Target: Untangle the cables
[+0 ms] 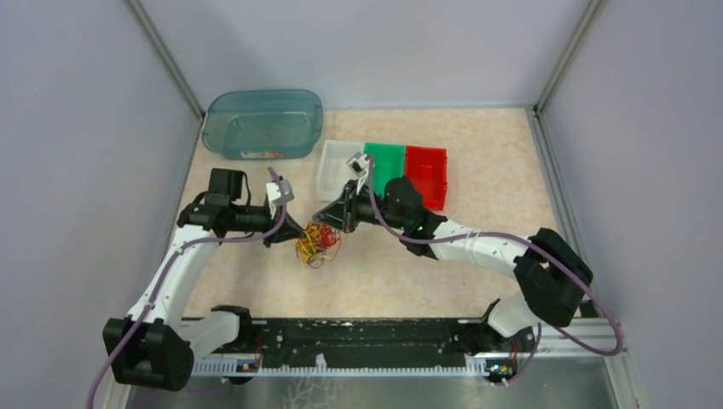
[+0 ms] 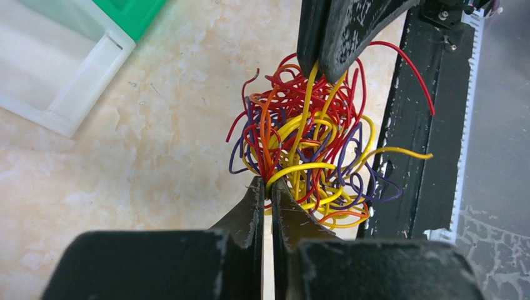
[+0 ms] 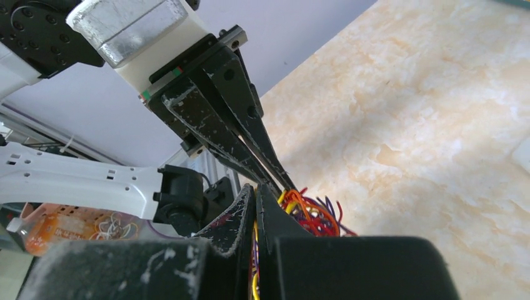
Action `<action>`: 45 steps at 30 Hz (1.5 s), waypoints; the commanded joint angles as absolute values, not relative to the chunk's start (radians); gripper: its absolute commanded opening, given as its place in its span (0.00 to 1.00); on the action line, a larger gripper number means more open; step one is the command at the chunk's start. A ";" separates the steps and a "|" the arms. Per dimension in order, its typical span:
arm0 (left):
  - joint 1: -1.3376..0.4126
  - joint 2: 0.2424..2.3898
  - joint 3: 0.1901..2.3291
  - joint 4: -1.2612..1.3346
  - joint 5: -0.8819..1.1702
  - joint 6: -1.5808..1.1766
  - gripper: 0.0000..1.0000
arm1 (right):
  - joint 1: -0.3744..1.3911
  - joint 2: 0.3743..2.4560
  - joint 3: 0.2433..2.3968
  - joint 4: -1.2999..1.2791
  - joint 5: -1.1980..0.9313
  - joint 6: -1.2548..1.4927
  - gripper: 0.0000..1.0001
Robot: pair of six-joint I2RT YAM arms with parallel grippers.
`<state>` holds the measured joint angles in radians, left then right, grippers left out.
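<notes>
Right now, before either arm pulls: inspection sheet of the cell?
Surface: marbled beige table.
Job's things: tangled cables, one ball of red, yellow, orange and purple strands, not separated.
Clutter: teal tub; white bin, green bin, red bin in a row at the back.
Grippers: left gripper shut on strands at one side; right gripper shut on strands opposite.
Cables: purple arm cables run along both arms.
Surroundings: grey walls; black rail at near edge.
</notes>
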<state>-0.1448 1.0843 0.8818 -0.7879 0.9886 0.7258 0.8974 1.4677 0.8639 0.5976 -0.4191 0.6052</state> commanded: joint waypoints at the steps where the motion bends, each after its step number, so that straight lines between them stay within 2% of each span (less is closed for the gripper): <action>1: -0.151 1.042 0.855 -0.757 0.948 0.777 0.03 | 0.878 1.372 0.851 0.665 -0.363 0.596 0.00; 7: -0.150 1.005 0.851 -0.761 0.837 0.817 0.00 | 0.823 1.294 0.784 0.553 -0.323 0.549 0.00; 12: -0.150 0.993 0.927 -0.771 0.832 0.783 0.00 | 0.825 1.256 0.721 0.354 -0.149 0.429 0.00; 20: -0.150 0.988 1.044 -0.755 0.880 0.619 0.00 | 0.891 1.284 0.670 0.237 0.112 0.388 0.00; 21: -0.150 0.980 1.046 -0.736 0.867 0.593 0.00 | 0.894 1.288 0.673 0.207 0.143 0.393 0.04; 23: -0.150 0.961 1.042 -0.710 0.854 0.577 0.00 | 0.903 1.288 0.703 0.140 0.169 0.403 0.27; 25: -0.150 0.941 1.023 -0.687 0.859 0.566 0.00 | 0.926 1.261 0.713 0.156 0.195 0.382 0.42; 29: -0.150 0.926 0.982 -0.699 0.901 0.556 0.00 | 0.937 1.165 0.706 0.309 0.159 0.364 0.64; 31: -0.152 0.923 0.969 -0.717 0.920 0.565 0.00 | 0.936 1.153 0.717 0.382 0.085 0.364 0.71; 36: -0.152 0.927 0.985 -0.746 0.955 0.586 0.00 | 0.937 1.260 0.808 0.466 -0.128 0.399 0.74; 45: -0.152 0.931 1.013 -0.852 0.998 0.663 0.00 | 0.937 1.447 0.883 0.650 -0.382 0.533 0.74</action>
<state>-0.1505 0.9367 0.9833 -0.8104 0.9466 0.6216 0.9276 1.3922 0.8192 0.4953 -0.2161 0.4507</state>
